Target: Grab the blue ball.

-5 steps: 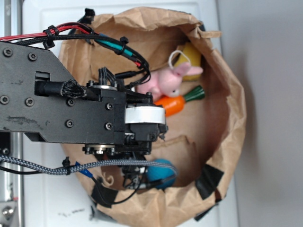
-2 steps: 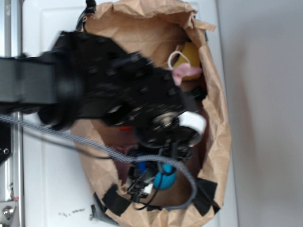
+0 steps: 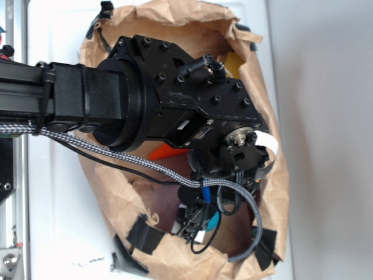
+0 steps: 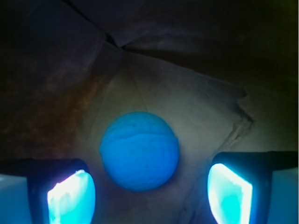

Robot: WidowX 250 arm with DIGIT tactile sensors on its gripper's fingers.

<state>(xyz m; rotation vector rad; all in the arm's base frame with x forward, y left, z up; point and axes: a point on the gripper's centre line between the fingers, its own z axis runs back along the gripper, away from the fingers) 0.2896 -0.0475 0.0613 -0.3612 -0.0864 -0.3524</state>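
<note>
The blue ball (image 4: 139, 151) lies on the brown paper floor of the bag, round and faintly dimpled. In the wrist view it sits just ahead of my gripper (image 4: 149, 196), centred between the two glowing pads (image 4: 71, 198), which stand wide apart and do not touch it. In the exterior view only a sliver of the ball (image 3: 214, 220) shows under the arm. My gripper (image 3: 198, 224) reaches down inside the paper bag (image 3: 265, 87), open and empty.
The bag's crumpled paper walls rise close on all sides. Black tape patches (image 3: 143, 233) hold its lower rim. An orange piece of the carrot toy (image 3: 166, 153) and a yellow toy (image 3: 232, 61) peek out beside the arm. A braided cable (image 3: 175, 178) hangs across the bag.
The arm has swung right and lower into the bag, now covering the pink bunny and most of the ball. The gripper has come down around the ball's level.
</note>
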